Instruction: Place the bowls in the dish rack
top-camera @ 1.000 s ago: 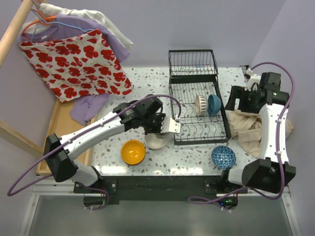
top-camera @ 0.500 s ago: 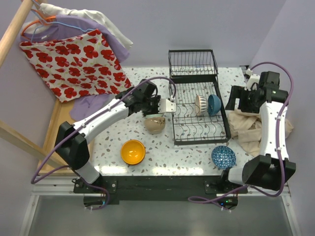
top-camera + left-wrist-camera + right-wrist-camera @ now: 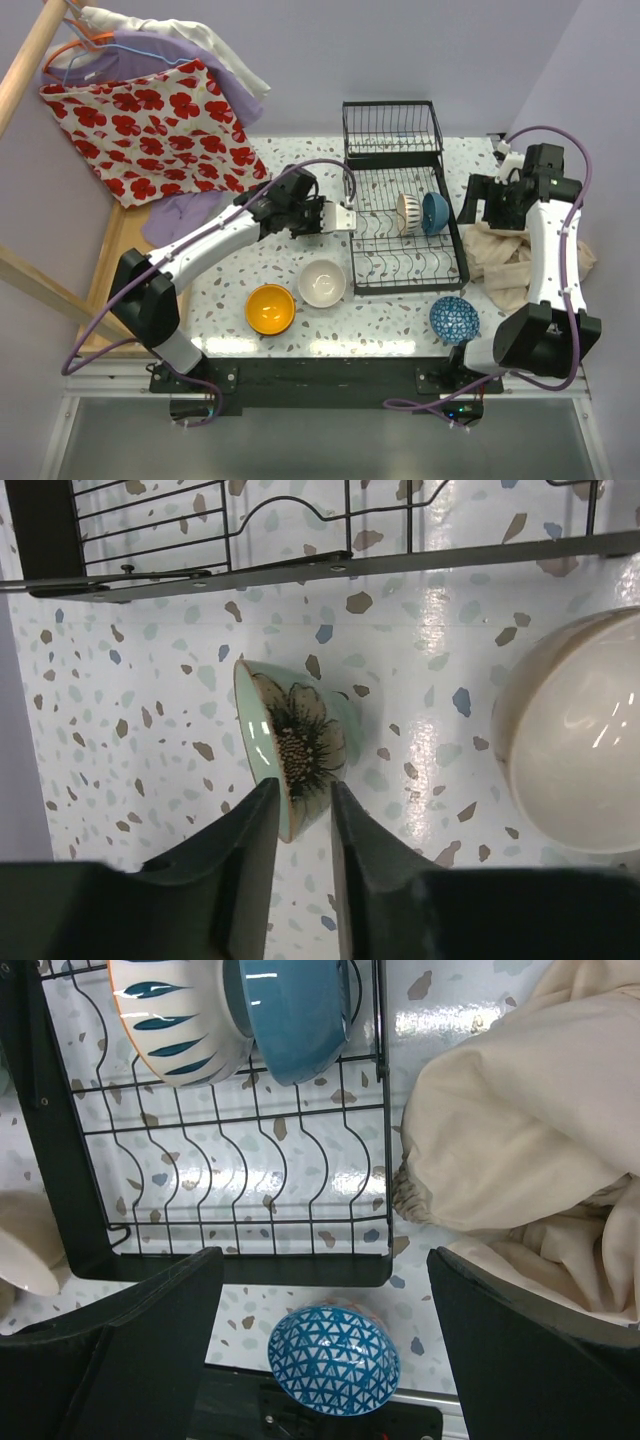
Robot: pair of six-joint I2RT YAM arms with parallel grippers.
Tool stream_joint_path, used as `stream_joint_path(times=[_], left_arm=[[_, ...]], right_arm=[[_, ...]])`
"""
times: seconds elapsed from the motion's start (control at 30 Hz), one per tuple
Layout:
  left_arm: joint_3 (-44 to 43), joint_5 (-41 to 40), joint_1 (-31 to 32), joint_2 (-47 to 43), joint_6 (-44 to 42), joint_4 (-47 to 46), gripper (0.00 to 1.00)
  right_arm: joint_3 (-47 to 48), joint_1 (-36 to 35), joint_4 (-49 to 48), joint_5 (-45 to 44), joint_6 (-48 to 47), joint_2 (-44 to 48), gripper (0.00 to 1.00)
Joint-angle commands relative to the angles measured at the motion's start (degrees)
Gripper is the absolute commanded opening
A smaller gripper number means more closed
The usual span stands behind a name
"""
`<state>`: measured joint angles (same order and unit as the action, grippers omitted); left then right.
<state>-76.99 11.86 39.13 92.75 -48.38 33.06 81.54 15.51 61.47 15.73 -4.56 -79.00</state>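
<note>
The black dish rack point(image 3: 400, 265) holds a blue-striped white bowl point(image 3: 407, 212) and a plain blue bowl point(image 3: 435, 212) on edge. A cream bowl point(image 3: 322, 283) and an orange bowl point(image 3: 270, 308) sit upright left of the rack. My left gripper point(image 3: 338, 218) hovers by the rack's left edge point(image 3: 300, 565), jaws slightly apart. Below its tips point(image 3: 300, 788) a pale green flowered bowl point(image 3: 295, 740) lies on its side, hidden in the top view. My right gripper point(image 3: 497, 205) is wide open above the rack's right side, well behind a blue-white patterned bowl point(image 3: 333, 1358).
A beige cloth point(image 3: 510, 260) is bunched right of the rack. A wooden tray point(image 3: 115, 260) lies at the left edge, with a lilac cloth point(image 3: 180, 215) and hanging clothes point(image 3: 160, 125) behind. The higher wire basket point(image 3: 392, 130) adjoins the rack's far end.
The left arm moved from the cream bowl toward the back, along the rack's left edge. That bowl showed tilted and higher half a second ago; now it sits upright on the table. The left jaws parted slightly.
</note>
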Motion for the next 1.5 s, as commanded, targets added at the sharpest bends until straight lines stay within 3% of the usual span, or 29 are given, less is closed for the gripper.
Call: stream_joint_path(times=[0.0,0.1,0.3,0.43,0.57,0.9,1.1,1.33,1.47], left_arm=[[3.94,0.79,-0.64,-3.01,-4.51,-1.42,0.37],[6.23,2.21,-0.73,-3.19,-4.89,-3.17,0.45],[6.77,-0.25,-0.73,-2.22,-1.54,-9.58,0.50],[2.99,0.27,-0.73,-2.40,0.21,-9.68,0.50],[1.50,-1.66,-0.99,-1.61,0.92,-12.41,0.59],[-12.55,5.80,-5.21,11.38,4.78,-0.90,0.60],[-21.35,12.83,-6.79,18.42,4.96,12.11,0.58],[-19.60,11.17,-6.79,19.48,6.46,12.29,0.58],[-19.78,10.55,-6.70,20.72,5.75,14.14,0.47]], right_arm=[[2.49,0.22,-1.62,-0.43,-0.01,-0.36,0.87],[2.49,0.22,-1.62,-0.61,-0.10,-0.54,0.87],[1.78,0.31,-1.62,-0.87,-0.28,0.08,0.87],[0.73,0.31,-1.71,-1.22,-0.36,0.69,0.87],[-0.06,0.31,-1.97,-1.40,-0.45,0.96,0.87],[0.90,0.23,-1.71,-1.93,-0.80,-0.19,0.87],[0.99,0.31,-1.62,-2.10,-0.89,-0.54,0.88],[0.29,0.31,-2.06,-1.49,-0.54,-0.63,0.88],[0.64,0.31,-2.06,-1.31,-0.45,-0.98,0.88]])
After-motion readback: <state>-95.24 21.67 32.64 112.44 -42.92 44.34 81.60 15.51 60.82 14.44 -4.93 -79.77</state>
